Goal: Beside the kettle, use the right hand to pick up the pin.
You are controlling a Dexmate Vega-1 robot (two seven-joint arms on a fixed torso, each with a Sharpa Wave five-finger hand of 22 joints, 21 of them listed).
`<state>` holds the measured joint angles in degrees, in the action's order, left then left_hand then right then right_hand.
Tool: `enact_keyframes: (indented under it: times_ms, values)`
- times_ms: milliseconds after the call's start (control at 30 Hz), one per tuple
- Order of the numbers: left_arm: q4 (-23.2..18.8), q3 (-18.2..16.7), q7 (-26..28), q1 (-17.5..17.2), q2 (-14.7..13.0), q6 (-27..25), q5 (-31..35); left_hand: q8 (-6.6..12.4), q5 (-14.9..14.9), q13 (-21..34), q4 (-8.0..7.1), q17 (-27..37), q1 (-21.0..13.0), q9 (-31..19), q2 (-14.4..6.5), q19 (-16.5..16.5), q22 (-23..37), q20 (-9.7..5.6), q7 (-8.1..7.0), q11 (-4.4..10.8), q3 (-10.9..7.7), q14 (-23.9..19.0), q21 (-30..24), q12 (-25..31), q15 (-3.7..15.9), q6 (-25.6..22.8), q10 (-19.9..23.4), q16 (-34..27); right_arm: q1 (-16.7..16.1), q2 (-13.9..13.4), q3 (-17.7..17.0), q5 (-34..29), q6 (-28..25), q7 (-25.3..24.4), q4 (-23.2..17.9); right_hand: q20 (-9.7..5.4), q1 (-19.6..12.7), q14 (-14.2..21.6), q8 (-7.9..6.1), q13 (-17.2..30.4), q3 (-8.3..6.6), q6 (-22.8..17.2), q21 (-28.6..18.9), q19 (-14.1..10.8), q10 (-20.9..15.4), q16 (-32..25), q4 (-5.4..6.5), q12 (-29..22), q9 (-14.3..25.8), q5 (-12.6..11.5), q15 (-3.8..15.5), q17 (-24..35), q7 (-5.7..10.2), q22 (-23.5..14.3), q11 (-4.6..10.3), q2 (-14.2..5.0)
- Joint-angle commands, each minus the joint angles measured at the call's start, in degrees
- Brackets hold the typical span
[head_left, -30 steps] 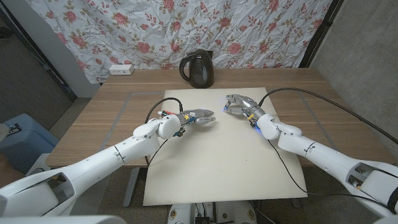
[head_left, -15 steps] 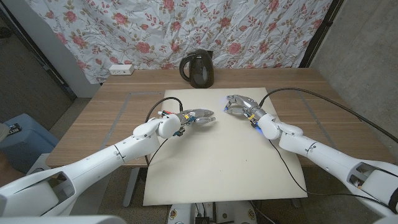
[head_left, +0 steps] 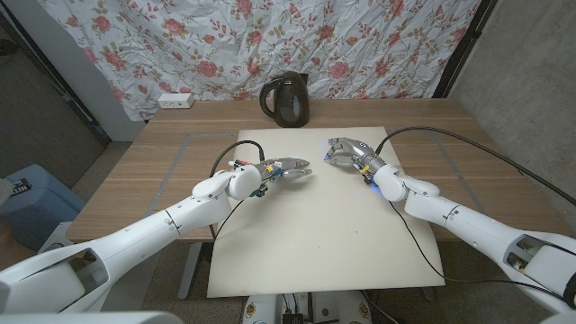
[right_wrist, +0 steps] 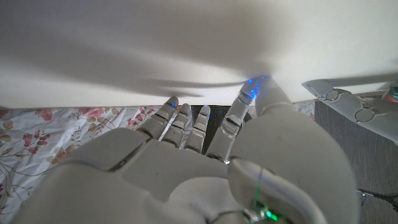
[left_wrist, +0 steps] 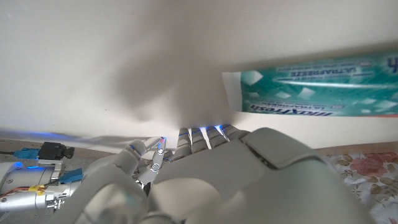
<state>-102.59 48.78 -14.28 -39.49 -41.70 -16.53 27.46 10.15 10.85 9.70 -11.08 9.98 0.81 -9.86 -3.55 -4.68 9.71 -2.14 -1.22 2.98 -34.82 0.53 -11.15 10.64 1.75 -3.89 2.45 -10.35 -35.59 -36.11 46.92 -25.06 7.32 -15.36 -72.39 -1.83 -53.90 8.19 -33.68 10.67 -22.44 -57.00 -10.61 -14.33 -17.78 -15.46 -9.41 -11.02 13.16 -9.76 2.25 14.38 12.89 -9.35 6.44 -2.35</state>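
The dark kettle (head_left: 286,100) stands upright at the back of the table, just beyond the white mat (head_left: 324,234). My right hand (head_left: 346,150) hovers low over the mat's far part, in front and to the right of the kettle, thumb and index finger pinched together at the tips with nothing visible in them. In the right wrist view the right hand's fingers (right_wrist: 186,124) reach toward the mat's edge. The pin is too small to make out. My left hand (head_left: 286,168) is over the mat's left part, fingers stretched out and holding nothing.
A teal toothpaste tube (left_wrist: 311,87) lies on the mat just beyond the left hand's fingers in the left wrist view. A white power strip (head_left: 175,100) sits at the table's back left. A flowered cloth (head_left: 270,36) hangs behind the table.
My right hand has crept slightly toward the kettle. The left arm has stayed where it was.
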Motion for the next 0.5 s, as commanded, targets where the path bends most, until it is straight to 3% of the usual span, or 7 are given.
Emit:
enact_keyframes:
  times_ms: [33,500]
  values:
    - [-0.49,-0.46,0.94,-0.56,-0.55,-0.72,-0.56,0.36,0.51,0.30,0.17,0.15,-0.41,-0.17,-7.42,0.48,0.19,-4.91,0.11,0.19,-0.30,-0.44,-0.22,0.54,1.65,-0.75,0.64,-0.25,-0.26,0.19,-0.30,0.68,-0.17,-0.19,0.01,0.10,-0.28,-0.19,-0.35,-0.02,-0.06,-0.55,-0.39,-0.74,0.29,0.02,0.27,0.11,0.20,-0.28,0.65,0.01,-0.04,-0.12,-0.32,-0.67]
    - [-0.73,-0.77,1.40,-0.74,-1.07,-0.94,-0.70,0.43,0.53,0.31,0.29,0.11,-0.53,-0.18,-7.39,0.57,0.17,-4.88,0.01,0.25,-0.55,-0.45,-0.19,0.53,1.65,-1.02,0.78,-0.19,-0.76,-0.03,-0.90,2.12,-0.21,0.97,-1.52,0.39,-0.04,-1.33,0.81,0.02,0.12,1.80,-0.48,-1.68,2.29,0.34,0.23,0.60,0.00,-0.28,-0.05,0.28,-0.06,-0.16,-0.55,-0.48]
